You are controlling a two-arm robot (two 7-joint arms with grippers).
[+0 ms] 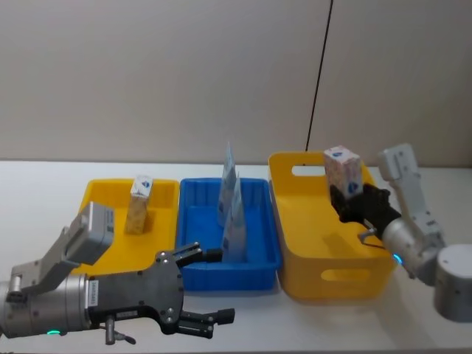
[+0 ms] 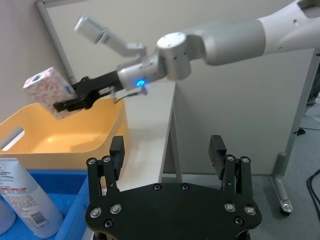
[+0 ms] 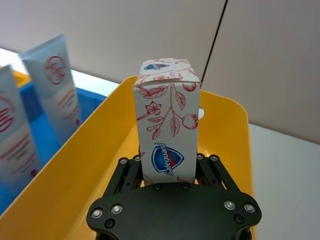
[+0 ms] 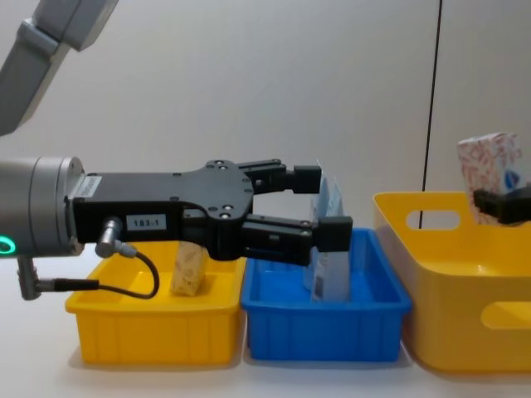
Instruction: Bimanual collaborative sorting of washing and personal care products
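Blocking the middle of the blue bin with two tall pouches. Leaving bare floor beside them inside. Crowding the blue bin's front edge with the left gripper, fingers spread wide. Filling the air right of the blue bin, over the tall yellow bin, with the right gripper squeezing a pack.

A: Which finishes are showing?
B: The pack is showing matt printed paper. The pouches are shining as smooth plastic. The blue bin and tall yellow bin are showing smooth moulded plastic. The left gripper and right gripper are showing matt black bodies with bright metal screws.
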